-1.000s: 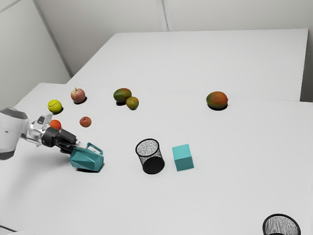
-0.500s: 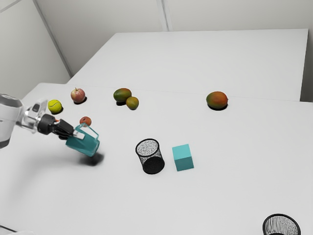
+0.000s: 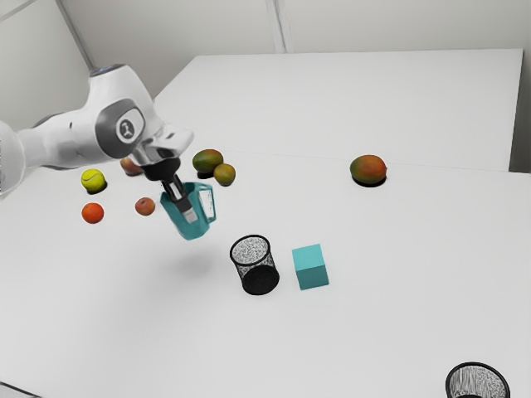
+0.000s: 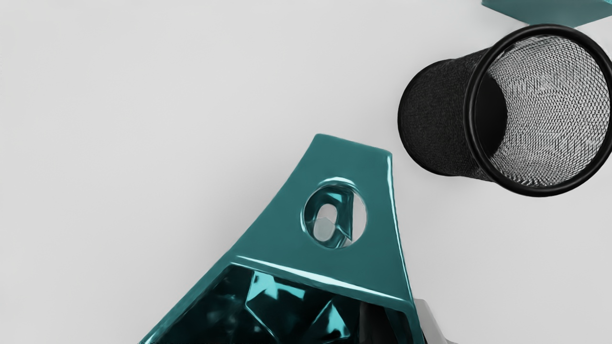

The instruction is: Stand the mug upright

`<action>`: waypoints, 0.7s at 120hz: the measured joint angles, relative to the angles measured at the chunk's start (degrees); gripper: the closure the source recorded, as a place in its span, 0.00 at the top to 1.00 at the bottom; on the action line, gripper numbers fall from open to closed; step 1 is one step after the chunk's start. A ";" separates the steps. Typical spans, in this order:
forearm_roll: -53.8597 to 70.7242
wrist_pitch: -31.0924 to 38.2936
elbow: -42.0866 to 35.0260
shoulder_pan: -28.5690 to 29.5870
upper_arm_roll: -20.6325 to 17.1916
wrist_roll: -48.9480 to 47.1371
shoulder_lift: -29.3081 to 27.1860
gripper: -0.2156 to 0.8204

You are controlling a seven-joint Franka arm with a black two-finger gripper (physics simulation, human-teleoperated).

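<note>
White tabletop (image 3: pixel 373 332) spreads below the exterior view's glossy teal mug (image 3: pixel 201 227), held aloft by the black gripper (image 3: pixel 189 215), base downward but tilted, likely for standing it up. Wrist view: fingers (image 4: pixel 375 327) nearly closed, pinching its wall, one inside, probably for steadiness.

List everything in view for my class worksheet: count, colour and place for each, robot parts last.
Table: 1, white, under everything
Mug: 1, teal, tilted, held above the table
Mesh cups: 2, black, one mid-table, one at the exterior view's lower right
Cube: 1, teal, beside the mid-table cup
Mangoes: 2, green and red, toward the table's far side
Small round fruit: 1, olive, beside one mango
Tennis ball: 1, yellow, exterior view's left
Apple: 1, reddish, partly hidden, near the tennis ball
Orange: 1, orange-red, near the tennis ball
Small fruit: 1, reddish-brown, near the orange
Arm: 1, white and grey, from the exterior view's left
Gripper: 1, black, shut on the mug
</note>
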 joint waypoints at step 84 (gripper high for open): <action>6.24 19.48 -6.73 6.06 0.24 -18.98 -0.60 0.07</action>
